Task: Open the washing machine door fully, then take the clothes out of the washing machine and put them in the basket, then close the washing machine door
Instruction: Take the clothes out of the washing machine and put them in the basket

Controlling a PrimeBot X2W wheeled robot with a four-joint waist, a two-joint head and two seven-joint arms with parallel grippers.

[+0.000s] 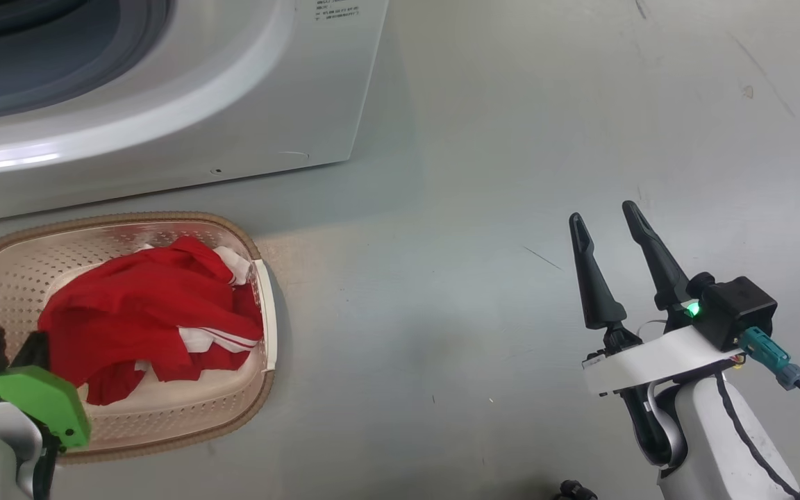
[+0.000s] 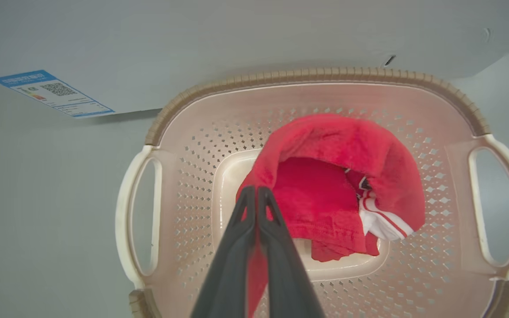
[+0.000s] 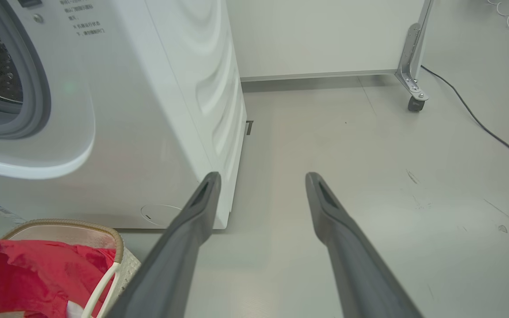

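Grey floor at lower left holds the basket with the clothes inside, left gripper pinched on them; right gripper splayed, empty. Next likely: release, then shut washing machine door.

Pale grey floor, scuffed and faintly scratched, meets a white wall. A metal leg on a caster stands near a black cable.

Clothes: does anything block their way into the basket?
Nothing visible does. The clothes already lie inside the basket, with the left gripper jaws shut on a red fold. The right gripper is open, away over the floor.
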